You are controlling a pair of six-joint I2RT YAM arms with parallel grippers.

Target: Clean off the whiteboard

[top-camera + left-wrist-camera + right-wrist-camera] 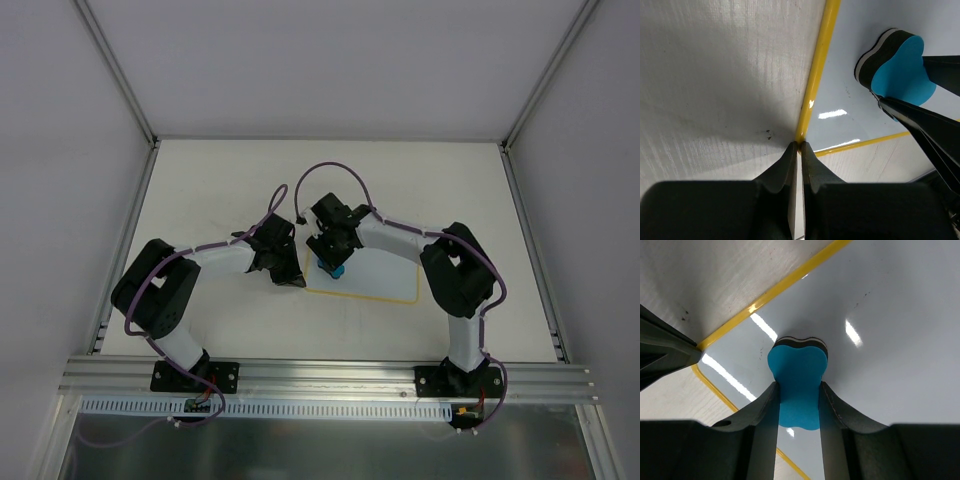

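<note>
The whiteboard [375, 278] lies flat mid-table, white with a thin yellow border [816, 80]. Its surface [890, 340] shows only a few faint specks and no writing. My right gripper [797, 385] is shut on a bright-blue eraser [797, 365], whose dark felt side rests on the board near its left end [333, 270]. My left gripper [800, 145] is shut with nothing between its fingers, tips down on the border at the board's left corner [295, 280]. From the left wrist, the eraser [902, 70] and the right fingers [925, 125] appear at the right.
The pale tabletop [230, 190] is walled by aluminium rails [128, 240] on both sides and a slotted rail [330, 375] at the near edge. Both arms' purple cables [335, 168] loop above the board. Left finger [660, 350] sits close beside the eraser.
</note>
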